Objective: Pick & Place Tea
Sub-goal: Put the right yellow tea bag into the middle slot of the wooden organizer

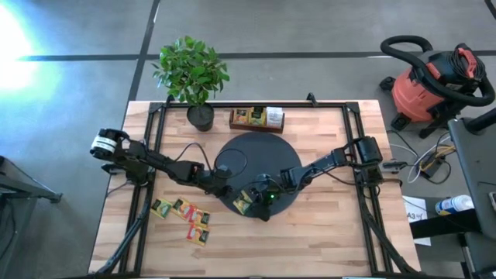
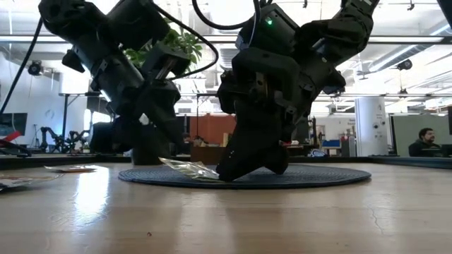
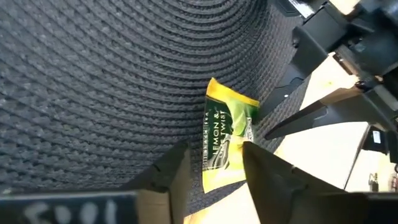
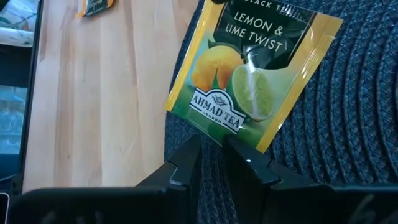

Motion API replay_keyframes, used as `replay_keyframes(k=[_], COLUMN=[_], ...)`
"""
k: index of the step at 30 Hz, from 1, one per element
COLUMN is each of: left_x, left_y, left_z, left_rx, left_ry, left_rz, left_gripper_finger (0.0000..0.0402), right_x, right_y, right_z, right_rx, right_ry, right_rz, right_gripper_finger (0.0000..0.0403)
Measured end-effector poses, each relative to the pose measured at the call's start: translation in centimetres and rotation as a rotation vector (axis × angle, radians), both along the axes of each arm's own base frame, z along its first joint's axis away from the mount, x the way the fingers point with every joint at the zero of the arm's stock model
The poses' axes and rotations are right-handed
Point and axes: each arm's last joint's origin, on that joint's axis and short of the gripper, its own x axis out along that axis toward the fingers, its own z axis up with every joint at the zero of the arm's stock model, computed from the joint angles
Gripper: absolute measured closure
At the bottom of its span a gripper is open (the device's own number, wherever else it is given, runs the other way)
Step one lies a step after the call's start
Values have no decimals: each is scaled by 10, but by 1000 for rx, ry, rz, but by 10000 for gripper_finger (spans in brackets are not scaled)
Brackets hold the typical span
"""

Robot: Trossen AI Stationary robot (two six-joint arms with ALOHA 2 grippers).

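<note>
Right gripper (image 4: 212, 163): dark fingers (image 4: 181, 167) pinch the lower edge of a yellow-green sachet (image 4: 252, 74) printed "Lemon & Lime Twist, Ahmad Tea". Sachet lies tilted over the woven black mat (image 4: 348, 124), overhanging its edge. Wooden table (image 4: 99, 99) beside the mat. Orange sachet (image 4: 98, 6) farther off on the wood.

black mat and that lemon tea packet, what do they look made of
Mat: seemingly woven cord or fibre, matte; concentric braided ribs show. Tea packet: probably coated paper or foil laminate, glossy; a highlight crosses its printed lemon picture.
</note>
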Motion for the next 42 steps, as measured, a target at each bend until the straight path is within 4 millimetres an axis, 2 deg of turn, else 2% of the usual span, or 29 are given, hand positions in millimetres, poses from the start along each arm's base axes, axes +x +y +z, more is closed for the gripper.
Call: replay_keyframes(k=[4,17,22,31,37,42], left_x=[-1,-1,-1,1,5,9], left_y=[0,-1,-2,-6,-6,-7], left_z=[-1,-1,-1,2,7,15], left_rx=[-19,-11,1,2,46,118], left_ry=[15,7,1,-40,-66,3], left_rz=[4,-31,-58,-124,-159,-217], left_gripper_finger=[259,262,295,393,401,401], right_x=[0,4,5,6,8,7], right_y=[0,0,0,-2,-2,-5], right_z=[0,2,3,3,8,27], right_rx=[0,-2,-8,-23,-25,-53], right_ry=[-2,-48,-53,-61,-90,-149], right_rz=[0,-3,-22,-54,-60,-24], right_gripper_finger=[335,339,340,339,338,326])
